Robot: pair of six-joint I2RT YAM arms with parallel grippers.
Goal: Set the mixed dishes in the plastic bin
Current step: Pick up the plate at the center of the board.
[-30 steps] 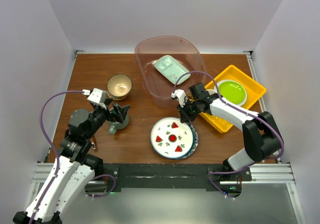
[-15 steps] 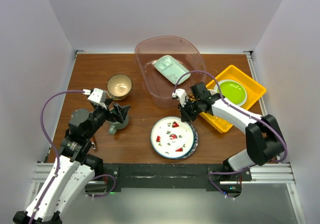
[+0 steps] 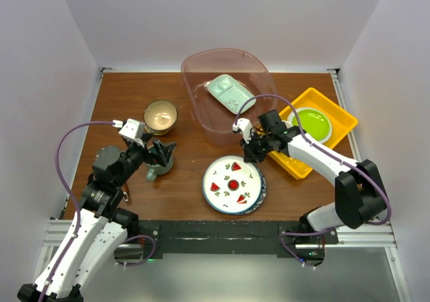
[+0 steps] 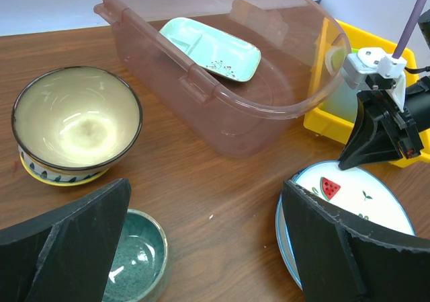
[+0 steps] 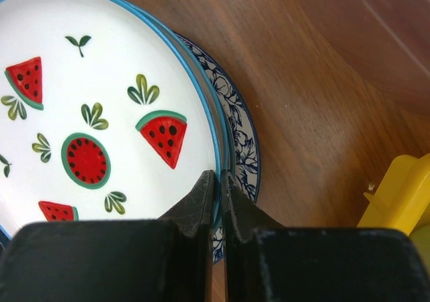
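Though the overhead hides it, right fingers (image 5: 195,204) pinch the watermelon plate (image 5: 101,114); left fingers (image 4: 67,248) gape empty.

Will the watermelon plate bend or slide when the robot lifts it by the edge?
Probably stays stiff: the watermelon plate looks hard and glossy. That shine could make it slip, since the right gripper pinches only its thin rim. It may tilt from that one-sided hold.

Bright, even, diffuse light from above; short soft shadows close under objects. Mild glare on plastic bin (image 4: 222,124) wall, sheen inside tan bowl (image 4: 77,117). Crisp focus on watermelon plate (image 5: 101,114); near foreground of wrist views dark, slightly soft.
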